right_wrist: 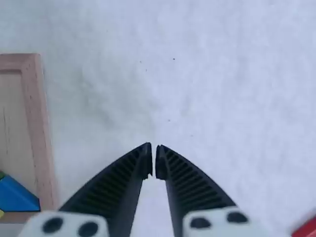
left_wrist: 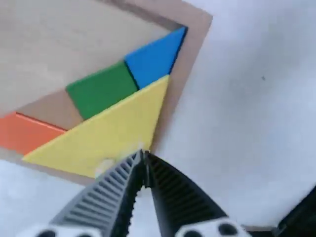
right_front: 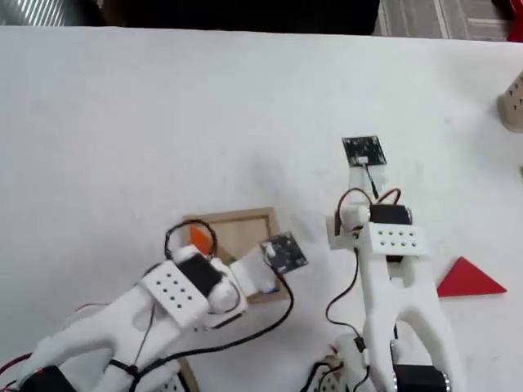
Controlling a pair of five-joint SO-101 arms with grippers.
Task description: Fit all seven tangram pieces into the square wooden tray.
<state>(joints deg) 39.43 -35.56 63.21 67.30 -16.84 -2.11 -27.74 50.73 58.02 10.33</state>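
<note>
1. The left claw [left_wrist: 144, 159] is clenched on nothing. Its two black, ribbed, wedge-shaped fingers [left_wrist: 108, 192] meet tip to tip over the spot where the yellow triangle [left_wrist: 108, 133] lies against the rim of the tray [left_wrist: 190, 49]. I cannot tell whether the tips touch it.
2. The yellow triangle is large, flat and smooth, and one of its sides runs along that wooden rim. A green square [left_wrist: 101, 89] sits flush against its long edge. A blue triangle [left_wrist: 155, 57] lies beside the square and reaches into the tray's corner. An orange piece [left_wrist: 24, 133] lies at the yellow triangle's far end. The rest of the tray floor is bare pale wood with a fine grain.
3. The right claw [right_wrist: 154, 162] is clenched too, with only a hair of a gap between its ribbed black tips and nothing in them. It hangs over the white, matt, faintly grainy table [right_front: 163, 106], near the tray's outer rim.
4. In the high view the square tray lies at about nine o'clock from the right arm [right_front: 392, 245], partly under the left arm [right_front: 180, 290]. A flat red triangle [right_front: 468, 280] lies on the table at about four o'clock from the right arm, well apart from the tray.
</note>
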